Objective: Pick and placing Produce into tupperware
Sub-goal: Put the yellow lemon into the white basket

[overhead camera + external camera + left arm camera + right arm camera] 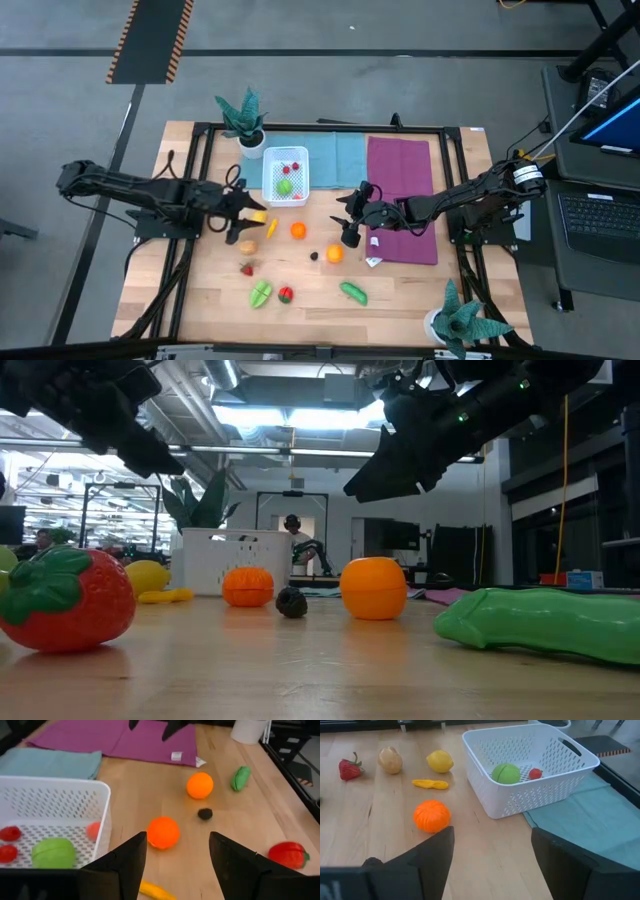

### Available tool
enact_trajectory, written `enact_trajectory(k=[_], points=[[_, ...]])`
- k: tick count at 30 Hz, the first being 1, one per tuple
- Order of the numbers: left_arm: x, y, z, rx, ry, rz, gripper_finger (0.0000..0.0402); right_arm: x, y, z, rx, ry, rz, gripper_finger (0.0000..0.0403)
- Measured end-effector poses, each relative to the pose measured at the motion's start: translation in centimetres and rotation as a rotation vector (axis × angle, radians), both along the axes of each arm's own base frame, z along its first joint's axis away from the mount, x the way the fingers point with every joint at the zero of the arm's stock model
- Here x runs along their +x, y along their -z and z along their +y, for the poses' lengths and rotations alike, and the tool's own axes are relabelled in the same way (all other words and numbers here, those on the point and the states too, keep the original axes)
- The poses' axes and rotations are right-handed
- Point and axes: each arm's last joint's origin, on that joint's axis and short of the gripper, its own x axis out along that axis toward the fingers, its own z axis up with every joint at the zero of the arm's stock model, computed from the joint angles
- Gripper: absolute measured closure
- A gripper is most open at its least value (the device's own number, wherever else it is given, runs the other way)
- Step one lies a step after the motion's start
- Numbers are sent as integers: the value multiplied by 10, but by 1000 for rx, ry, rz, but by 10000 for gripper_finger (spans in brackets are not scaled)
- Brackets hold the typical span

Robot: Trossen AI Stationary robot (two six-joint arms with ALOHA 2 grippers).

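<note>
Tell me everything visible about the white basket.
The white basket is a small square container that looks like plastic, with low perforated walls, a grid bottom and a slot handle on one side. It stands upright on the wooden table, mostly on the teal cloth, near a potted plant. Inside lie a green round fruit and a few small red pieces. No gripper touches it.

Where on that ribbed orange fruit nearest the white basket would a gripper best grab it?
Probably across the widest middle of the ribbed orange fruit, coming straight down from above. It is round, sits alone on bare wood, and has free space on both sides for two fingers, clear of the basket wall.
</note>
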Motion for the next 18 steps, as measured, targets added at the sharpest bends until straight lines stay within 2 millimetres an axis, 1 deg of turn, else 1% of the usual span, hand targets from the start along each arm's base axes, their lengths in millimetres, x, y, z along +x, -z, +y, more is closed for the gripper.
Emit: enact_trajectory(k=[8, 15, 18], points=[[-1, -2, -1, -2, 5, -17, 195, 1, -3, 0, -35, -21, -16, 136], [-2, 0, -1, 3, 7, 5, 195, 1, -2, 0, -35, -20, -14, 136], [-2, 1, 0, -13, -18, 16, 195, 2, -2, -4, -39, -9, -13, 136]])
